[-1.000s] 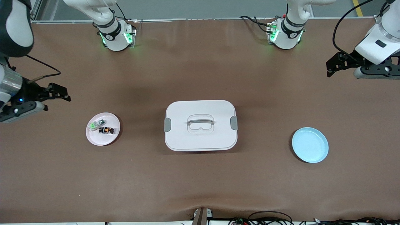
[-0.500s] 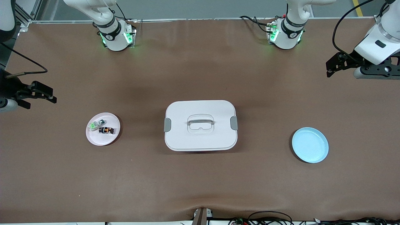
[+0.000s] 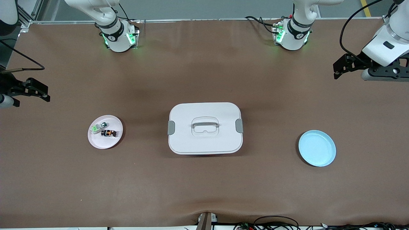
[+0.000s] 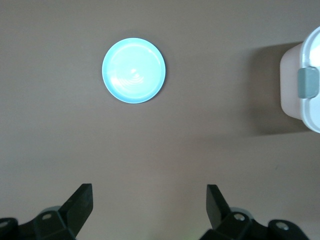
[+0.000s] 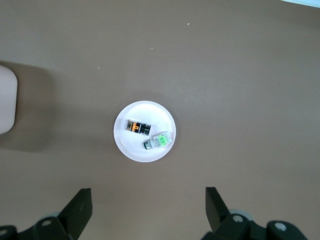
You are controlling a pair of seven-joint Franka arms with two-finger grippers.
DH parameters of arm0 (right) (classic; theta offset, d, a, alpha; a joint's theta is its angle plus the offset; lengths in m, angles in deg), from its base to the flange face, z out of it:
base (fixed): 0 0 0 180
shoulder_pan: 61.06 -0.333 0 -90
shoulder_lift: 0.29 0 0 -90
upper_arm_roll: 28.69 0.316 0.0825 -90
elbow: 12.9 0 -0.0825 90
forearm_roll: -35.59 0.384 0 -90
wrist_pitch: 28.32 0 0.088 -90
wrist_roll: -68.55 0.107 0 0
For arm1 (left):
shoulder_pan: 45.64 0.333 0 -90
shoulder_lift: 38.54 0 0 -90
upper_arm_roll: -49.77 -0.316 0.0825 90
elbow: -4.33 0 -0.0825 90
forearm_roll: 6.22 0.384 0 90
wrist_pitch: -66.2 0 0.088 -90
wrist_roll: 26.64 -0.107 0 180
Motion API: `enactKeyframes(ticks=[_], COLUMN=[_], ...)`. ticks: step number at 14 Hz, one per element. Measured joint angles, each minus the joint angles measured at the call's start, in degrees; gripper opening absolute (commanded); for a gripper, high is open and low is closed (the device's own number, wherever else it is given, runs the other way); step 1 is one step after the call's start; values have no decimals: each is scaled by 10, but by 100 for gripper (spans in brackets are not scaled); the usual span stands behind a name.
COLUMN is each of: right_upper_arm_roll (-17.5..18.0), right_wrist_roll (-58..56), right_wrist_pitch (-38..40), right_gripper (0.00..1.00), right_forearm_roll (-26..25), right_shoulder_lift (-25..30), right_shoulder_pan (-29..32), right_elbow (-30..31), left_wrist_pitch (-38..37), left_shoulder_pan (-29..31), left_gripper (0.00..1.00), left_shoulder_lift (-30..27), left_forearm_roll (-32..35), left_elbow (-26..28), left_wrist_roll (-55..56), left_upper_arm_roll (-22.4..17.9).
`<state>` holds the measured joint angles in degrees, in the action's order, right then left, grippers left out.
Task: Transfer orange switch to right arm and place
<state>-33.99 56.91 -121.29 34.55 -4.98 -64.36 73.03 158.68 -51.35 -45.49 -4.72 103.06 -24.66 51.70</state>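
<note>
The orange switch (image 3: 108, 133) is a tiny black block with an orange centre. It lies on a small pale plate (image 3: 96, 142) toward the right arm's end of the table, beside a green-and-clear switch (image 3: 98, 127). The right wrist view shows the orange switch (image 5: 138, 127), the green switch (image 5: 157, 142) and the plate (image 5: 122, 145). My right gripper (image 3: 44, 93) (image 5: 149, 202) is open and empty, high over the table's edge at the right arm's end. My left gripper (image 3: 335, 71) (image 4: 150, 200) is open and empty, waiting over the left arm's end.
A white lidded box (image 3: 204, 127) with grey latches and a handle stands mid-table; it also shows in the left wrist view (image 4: 305, 80) and the right wrist view (image 5: 6, 105). An empty light-blue plate (image 3: 317, 148) (image 4: 134, 70) lies toward the left arm's end.
My right gripper has drawn back toward the table's edge at the right arm's end, away from the pale plate. The left arm and both switches have not moved.
</note>
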Motion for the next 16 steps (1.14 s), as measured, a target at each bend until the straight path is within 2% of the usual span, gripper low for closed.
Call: enactKeyframes(ticks=[8,16], right_upper_arm_roll=[-2,-2], right_wrist_roll=[60,66], right_wrist_pitch=[31,37], right_gripper=[100,100], right_forearm_roll=[2,23], right_shoulder_lift=[18,47], right_shoulder_pan=[1,21], right_elbow=[1,38], left_wrist_pitch=[0,0], left_shoulder_pan=[0,0], left_gripper=[100,100], left_shoulder_lift=[-5,3], left_forearm_roll=[-6,-6], left_elbow=[-3,-16], left_wrist_roll=[0,0], left_upper_arm_roll=[0,-1])
